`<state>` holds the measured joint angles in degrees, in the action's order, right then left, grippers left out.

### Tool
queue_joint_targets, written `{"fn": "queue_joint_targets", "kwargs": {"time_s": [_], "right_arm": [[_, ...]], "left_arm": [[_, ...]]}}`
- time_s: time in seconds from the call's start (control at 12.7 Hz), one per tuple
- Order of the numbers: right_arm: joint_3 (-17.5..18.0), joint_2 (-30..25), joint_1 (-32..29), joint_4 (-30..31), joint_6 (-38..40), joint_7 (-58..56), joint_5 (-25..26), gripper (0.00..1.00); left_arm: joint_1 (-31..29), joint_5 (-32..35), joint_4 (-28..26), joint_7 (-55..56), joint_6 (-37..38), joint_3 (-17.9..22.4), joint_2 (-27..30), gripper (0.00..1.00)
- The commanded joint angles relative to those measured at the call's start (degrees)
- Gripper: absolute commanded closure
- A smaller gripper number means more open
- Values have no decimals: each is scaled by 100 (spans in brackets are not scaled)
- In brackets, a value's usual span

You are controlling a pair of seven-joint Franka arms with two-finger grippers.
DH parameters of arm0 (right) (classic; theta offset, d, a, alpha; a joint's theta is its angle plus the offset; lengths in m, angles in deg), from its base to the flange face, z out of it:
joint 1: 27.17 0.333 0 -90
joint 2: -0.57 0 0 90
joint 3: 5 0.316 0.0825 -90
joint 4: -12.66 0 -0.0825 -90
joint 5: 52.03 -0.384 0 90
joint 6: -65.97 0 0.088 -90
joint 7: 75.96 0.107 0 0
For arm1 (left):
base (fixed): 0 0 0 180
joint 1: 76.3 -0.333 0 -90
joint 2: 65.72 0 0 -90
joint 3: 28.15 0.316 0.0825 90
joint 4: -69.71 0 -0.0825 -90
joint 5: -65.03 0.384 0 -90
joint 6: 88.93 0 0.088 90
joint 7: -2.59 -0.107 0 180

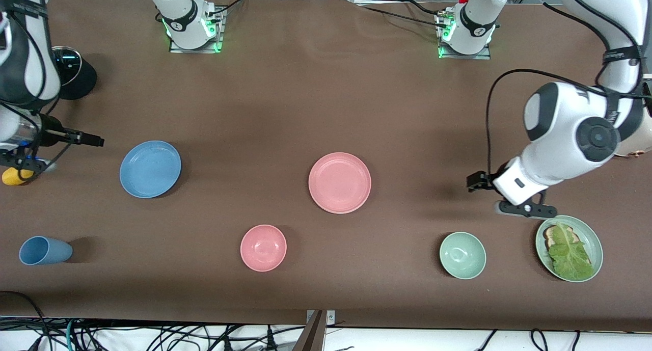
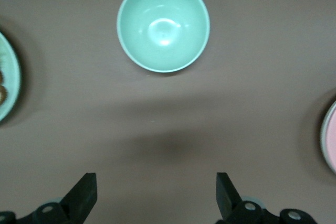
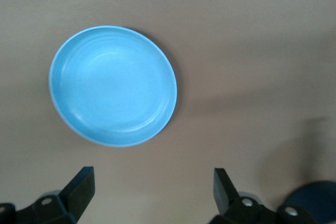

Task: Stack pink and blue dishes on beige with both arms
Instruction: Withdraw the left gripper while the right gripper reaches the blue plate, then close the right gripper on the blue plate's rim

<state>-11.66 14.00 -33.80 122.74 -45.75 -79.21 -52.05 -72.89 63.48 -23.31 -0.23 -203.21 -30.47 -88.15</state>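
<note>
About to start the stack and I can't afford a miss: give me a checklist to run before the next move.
1. Right tool open and empty, over the table beside the blue plate: ok.
2. Left tool open and empty, over bare table near the green bowl: ok.
3. Blue plate flat, nothing on it: ok.
4. Pink plate flat, nothing on it: ok.
5. Beige plate in sight: cannot tell; only a pale edge shows past the left arm.
</note>
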Motion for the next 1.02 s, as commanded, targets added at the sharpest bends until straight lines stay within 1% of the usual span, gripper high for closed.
{"fn": "queue_joint_targets", "kwargs": {"time_s": [0.0,0.08,0.16,0.24,0.39,0.47,0.55,0.71,0.87,0.94], "right_arm": [[-36,403,-223,154,-534,-350,-137,0],[-37,615,-355,136,-648,-482,-478,0],[-37,756,-487,136,-780,-762,-716,0],[-37,896,-497,136,-886,-860,-788,0],[-28,1195,-654,127,-1236,-923,-964,1],[-19,1327,-698,110,-1334,-949,-1148,2],[-2,1355,-690,49,-1335,-958,-1384,7],[7,1495,-673,48,-1344,-958,-1579,18],[7,1688,-681,-39,-1326,-958,-1877,31],[7,1706,-673,-40,-1335,-958,-1896,32]], "left_arm": [[72,-197,476,-902,668,485,55,0],[89,-206,678,-1026,958,652,55,0],[98,-206,880,-1036,1248,741,72,0],[107,-197,995,-1001,1477,751,142,0],[116,-180,1031,-940,1716,777,396,0],[125,-179,1031,-757,1838,812,494,0],[133,-153,1031,-590,1970,812,582,0],[133,-109,1031,-544,2146,821,775,0],[125,-65,961,-500,2217,865,1047,0],[125,48,944,-256,2252,847,1153,0]]}}
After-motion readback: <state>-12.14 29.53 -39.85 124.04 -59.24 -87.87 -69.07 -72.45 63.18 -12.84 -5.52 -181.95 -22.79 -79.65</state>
